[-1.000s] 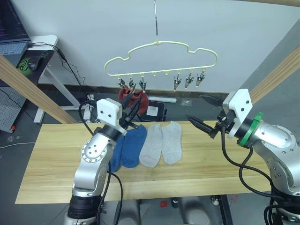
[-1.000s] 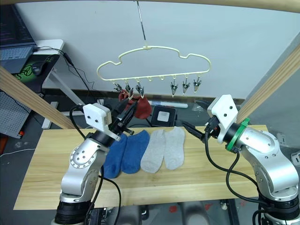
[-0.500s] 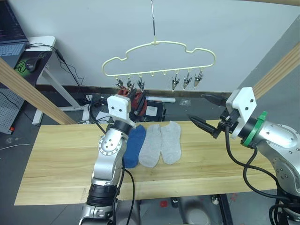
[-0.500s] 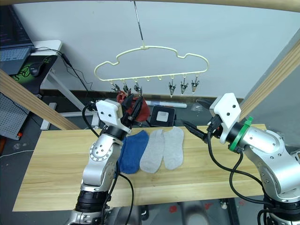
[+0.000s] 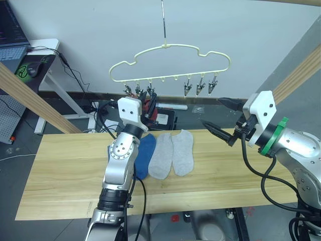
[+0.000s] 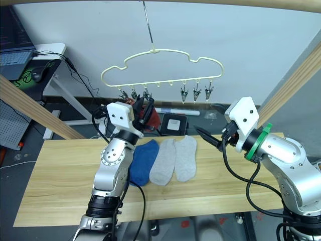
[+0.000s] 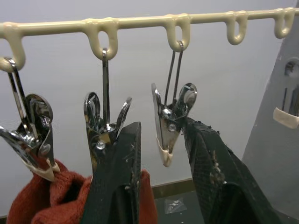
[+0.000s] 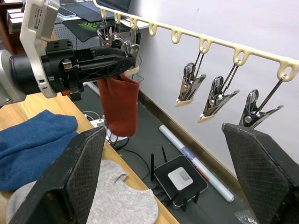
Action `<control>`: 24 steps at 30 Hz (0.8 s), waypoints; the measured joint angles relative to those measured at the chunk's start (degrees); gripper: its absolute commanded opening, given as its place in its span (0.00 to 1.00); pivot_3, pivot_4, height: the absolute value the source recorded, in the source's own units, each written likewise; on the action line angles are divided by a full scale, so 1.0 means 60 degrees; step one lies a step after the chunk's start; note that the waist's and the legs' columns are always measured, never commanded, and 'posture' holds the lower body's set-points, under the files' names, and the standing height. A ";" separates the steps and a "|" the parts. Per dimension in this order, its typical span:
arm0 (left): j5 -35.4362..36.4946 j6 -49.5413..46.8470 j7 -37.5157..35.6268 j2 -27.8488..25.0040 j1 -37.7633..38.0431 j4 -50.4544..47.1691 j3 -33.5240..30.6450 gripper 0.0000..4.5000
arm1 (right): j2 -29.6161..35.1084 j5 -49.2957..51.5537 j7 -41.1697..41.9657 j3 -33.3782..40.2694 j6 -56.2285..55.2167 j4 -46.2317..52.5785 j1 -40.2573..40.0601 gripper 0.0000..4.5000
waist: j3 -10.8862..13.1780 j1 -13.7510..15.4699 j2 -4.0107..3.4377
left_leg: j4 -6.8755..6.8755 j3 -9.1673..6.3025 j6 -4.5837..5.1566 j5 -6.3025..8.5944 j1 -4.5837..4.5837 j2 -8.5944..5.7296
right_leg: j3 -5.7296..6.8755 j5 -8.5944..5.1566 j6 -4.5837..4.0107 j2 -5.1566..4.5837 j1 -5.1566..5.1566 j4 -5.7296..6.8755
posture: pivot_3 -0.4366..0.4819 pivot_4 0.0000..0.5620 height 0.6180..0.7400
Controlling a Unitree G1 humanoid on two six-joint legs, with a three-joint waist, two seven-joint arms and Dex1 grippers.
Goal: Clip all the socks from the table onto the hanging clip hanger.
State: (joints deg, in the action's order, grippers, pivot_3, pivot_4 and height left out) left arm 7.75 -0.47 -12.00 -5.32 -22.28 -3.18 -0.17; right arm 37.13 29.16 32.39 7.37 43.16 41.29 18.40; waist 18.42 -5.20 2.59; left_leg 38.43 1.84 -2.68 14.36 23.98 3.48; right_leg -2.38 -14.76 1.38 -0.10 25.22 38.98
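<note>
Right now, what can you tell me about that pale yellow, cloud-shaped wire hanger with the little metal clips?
The pale yellow cloud-shaped wire hanger hangs level in front of the white wall on a thin metal hook, above the far edge of the light wooden table. Small loops run along its straight bottom bar; six shiny metal clips dangle there, three at each end, with empty loops between. Rust red sock fabric hangs at the left group. The left gripper reaches up with its black fingers on either side of the third clip.
</note>
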 measured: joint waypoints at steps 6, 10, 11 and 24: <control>0.0144 0.0001 -0.0040 0.0085 -0.0134 0.0001 -0.0046 0.33 | 0.0000 0.0034 -0.0002 -0.0040 -0.0017 0.0000 0.0009 0.93 | 0.0000 0.0001 0.0000 | 0.0001 -0.0001 0.0000 0.0000 0.0000 0.0000 | 0.0000 0.0000 0.0000 0.0000 -0.0002 0.0000 | 0.21 0.53 1.00; 0.0219 -0.0004 -0.0116 0.0076 -0.0158 0.0000 -0.0058 0.33 | 0.0000 0.0032 -0.0001 -0.0068 -0.0030 0.0000 0.0010 0.93 | 0.0000 0.0000 0.0000 | 0.0002 -0.0001 0.0000 0.0000 0.0000 0.0001 | 0.0001 0.0000 0.0000 0.0000 -0.0002 0.0000 | 0.21 0.53 1.00; 0.0221 -0.0004 -0.0118 0.0075 -0.0161 0.0001 -0.0060 0.33 | 0.0000 0.0032 -0.0001 -0.0073 -0.0031 0.0000 0.0010 0.93 | 0.0000 0.0000 0.0000 | 0.0003 -0.0001 0.0000 0.0000 0.0000 0.0001 | 0.0000 0.0000 0.0000 0.0000 -0.0002 0.0000 | 0.21 0.53 1.00; 0.0453 -0.0051 -0.0238 0.0015 -0.0372 -0.0001 -0.0154 0.33 | 0.0000 0.0005 0.0007 -0.0166 -0.0140 -0.0003 0.0010 0.93 | -0.0001 0.0002 0.0001 | 0.0004 -0.0001 0.0000 0.0000 0.0000 0.0001 | 0.0001 0.0000 0.0000 0.0000 -0.0002 0.0000 | 0.22 0.51 1.00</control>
State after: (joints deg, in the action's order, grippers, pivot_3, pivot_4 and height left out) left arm 10.47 -0.78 -13.43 -5.23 -24.51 -3.18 -1.10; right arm 37.13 29.19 32.43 6.37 42.32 41.27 18.46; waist 18.41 -5.18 2.60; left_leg 38.46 1.83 -2.68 14.36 23.98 3.48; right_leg -2.38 -14.75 1.38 -0.10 25.21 38.98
